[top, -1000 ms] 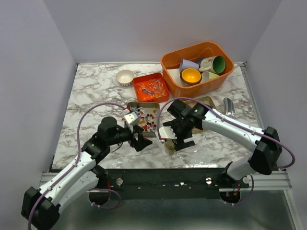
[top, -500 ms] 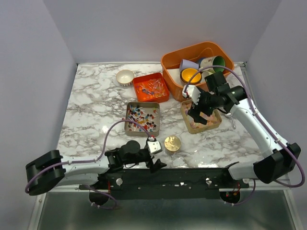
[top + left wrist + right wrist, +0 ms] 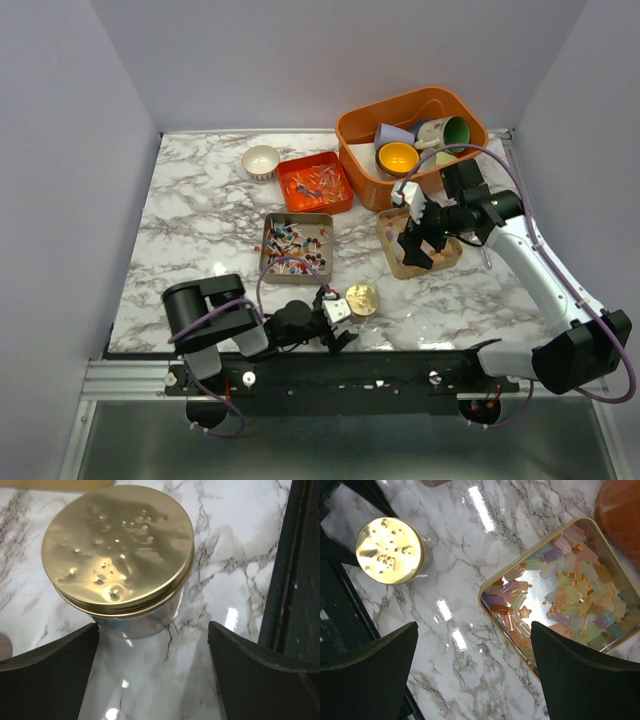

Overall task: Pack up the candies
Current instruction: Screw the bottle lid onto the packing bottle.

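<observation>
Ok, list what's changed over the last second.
The right gripper swung from the centre to the right, now open over the tin of pastel candies. The left gripper pulled back to the near edge, open, facing the gold-lidded jar. Nothing held. Everything else stayed.

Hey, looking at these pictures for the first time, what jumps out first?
The orange bin of coloured cups at the back right stands out first. Next, the gold-lidded jar near the front edge, just ahead of the open left gripper. Then the sweets: bright lollipops in a square tin mid-table, pastel candies in a second tin below the open right gripper.
</observation>
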### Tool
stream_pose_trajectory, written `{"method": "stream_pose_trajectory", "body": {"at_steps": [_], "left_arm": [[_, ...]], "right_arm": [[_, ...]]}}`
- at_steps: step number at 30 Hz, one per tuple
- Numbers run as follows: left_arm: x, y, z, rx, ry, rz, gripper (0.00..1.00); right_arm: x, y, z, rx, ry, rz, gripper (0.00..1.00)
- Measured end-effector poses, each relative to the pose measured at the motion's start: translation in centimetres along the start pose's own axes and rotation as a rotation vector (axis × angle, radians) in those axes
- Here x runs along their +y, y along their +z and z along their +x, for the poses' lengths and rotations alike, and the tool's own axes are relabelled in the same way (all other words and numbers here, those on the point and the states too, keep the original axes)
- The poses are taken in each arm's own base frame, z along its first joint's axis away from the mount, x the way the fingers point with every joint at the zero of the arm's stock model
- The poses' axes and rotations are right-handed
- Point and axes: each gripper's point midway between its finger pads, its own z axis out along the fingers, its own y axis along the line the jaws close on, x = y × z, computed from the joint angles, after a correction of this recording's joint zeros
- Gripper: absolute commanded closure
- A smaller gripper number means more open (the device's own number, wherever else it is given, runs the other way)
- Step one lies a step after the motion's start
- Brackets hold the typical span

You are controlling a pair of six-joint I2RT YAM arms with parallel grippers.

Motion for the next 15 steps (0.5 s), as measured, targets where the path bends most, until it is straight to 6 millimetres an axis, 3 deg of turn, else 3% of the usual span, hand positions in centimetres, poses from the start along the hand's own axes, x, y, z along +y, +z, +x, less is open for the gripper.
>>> {"method": "stream_pose_trajectory", "body": {"at_steps": [8, 15], "left_arm": [[1.3, 4.7, -1.5, -0.107, 0.018, -0.072, 0.01], [2.0, 6.6, -2.1, -0.152, 0.034, -0.117, 0.12]], "right_arm": [[4.4, 1.0, 3.4, -0.073, -0.229, -0.129, 0.00], [5.0, 4.0, 4.3, -0.075, -0.397, -0.286, 0.00]]}}
